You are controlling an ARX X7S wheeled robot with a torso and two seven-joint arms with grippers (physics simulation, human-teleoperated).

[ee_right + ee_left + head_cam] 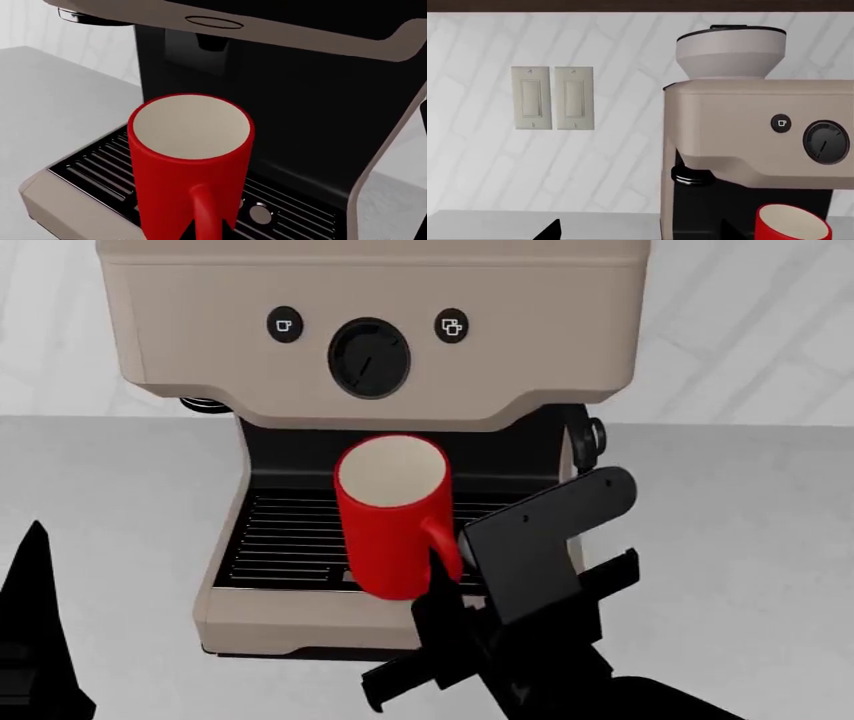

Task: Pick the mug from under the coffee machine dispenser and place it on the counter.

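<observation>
Under the coffee machine dispenser [370, 335], with 2 cup-icon buttons, the mug [390, 515] stands; gripper states unclear.

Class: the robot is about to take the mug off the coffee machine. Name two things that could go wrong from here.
1. The right gripper sits at the mug's handle; a bump may tip the tall mug on the drip tray.
2. Lifted straight up, its rim may hit the dispenser overhanging it.
</observation>
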